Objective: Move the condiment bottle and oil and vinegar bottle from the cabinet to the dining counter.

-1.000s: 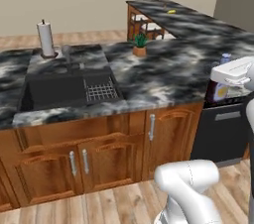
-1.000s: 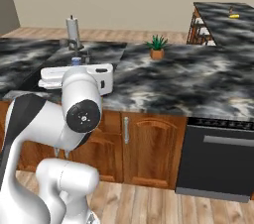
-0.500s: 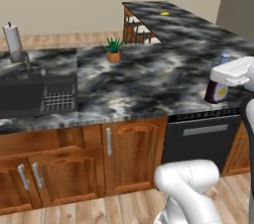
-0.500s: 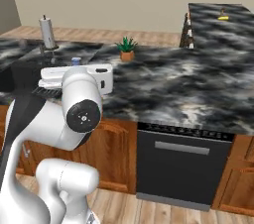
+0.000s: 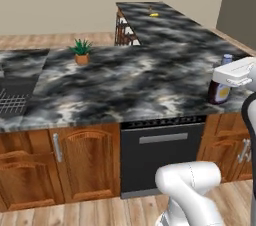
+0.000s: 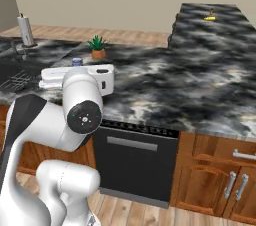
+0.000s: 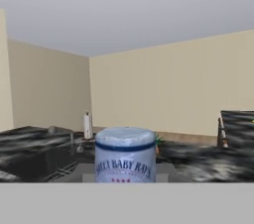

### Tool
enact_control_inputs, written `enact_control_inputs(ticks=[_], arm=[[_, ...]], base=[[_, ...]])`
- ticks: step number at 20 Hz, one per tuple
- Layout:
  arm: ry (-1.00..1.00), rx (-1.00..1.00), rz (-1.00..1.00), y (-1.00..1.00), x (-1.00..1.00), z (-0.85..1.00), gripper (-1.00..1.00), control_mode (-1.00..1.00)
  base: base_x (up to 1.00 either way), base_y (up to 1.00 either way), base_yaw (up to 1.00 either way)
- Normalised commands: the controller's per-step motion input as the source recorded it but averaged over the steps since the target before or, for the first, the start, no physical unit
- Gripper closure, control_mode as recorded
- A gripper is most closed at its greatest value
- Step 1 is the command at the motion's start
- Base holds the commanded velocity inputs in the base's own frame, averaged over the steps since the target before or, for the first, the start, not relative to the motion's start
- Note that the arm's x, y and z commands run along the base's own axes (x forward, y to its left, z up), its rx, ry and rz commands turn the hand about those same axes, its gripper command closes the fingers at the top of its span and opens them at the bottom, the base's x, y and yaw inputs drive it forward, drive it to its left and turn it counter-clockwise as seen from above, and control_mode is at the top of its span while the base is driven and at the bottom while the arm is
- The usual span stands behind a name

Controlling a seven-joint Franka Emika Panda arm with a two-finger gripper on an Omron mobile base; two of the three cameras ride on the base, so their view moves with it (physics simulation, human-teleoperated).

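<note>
Meanwhile the whole scene has slid left across both base views since a moment ago, so the base is driving rightward along the kitchen bench (image 5: 125, 85), not the things moving. The fingers (image 5: 223, 86) are closed on the condiment bottle (image 5: 220, 90), held upright over the bench's right end, its blue cap near the lens in the hand view. The dining counter (image 5: 165, 25) now lies nearer, far right. Judging by this, the carry is under way; placing has not begun, and the oil and vinegar bottle is yet to be fetched.
</note>
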Motion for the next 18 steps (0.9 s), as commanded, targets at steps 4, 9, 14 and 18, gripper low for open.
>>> enact_control_inputs(ticks=[4, 9, 14, 18], arm=[[0.0, 0.0, 0.0, 0.0, 0.0, 0.0, 1.0, 1.0], [0.0, 0.0, 0.0, 0.0, 0.0, 0.0, 1.0, 1.0], [0.0, 0.0, 0.0, 0.0, 0.0, 0.0, 1.0, 1.0], [0.0, 0.0, 0.0, 0.0, 0.0, 0.0, 1.0, 1.0]], base=[[0.01, -1.0, 0.09], [0.01, -1.0, 0.1], [0.03, -1.0, 0.11], [0.06, -1.0, 0.12]])
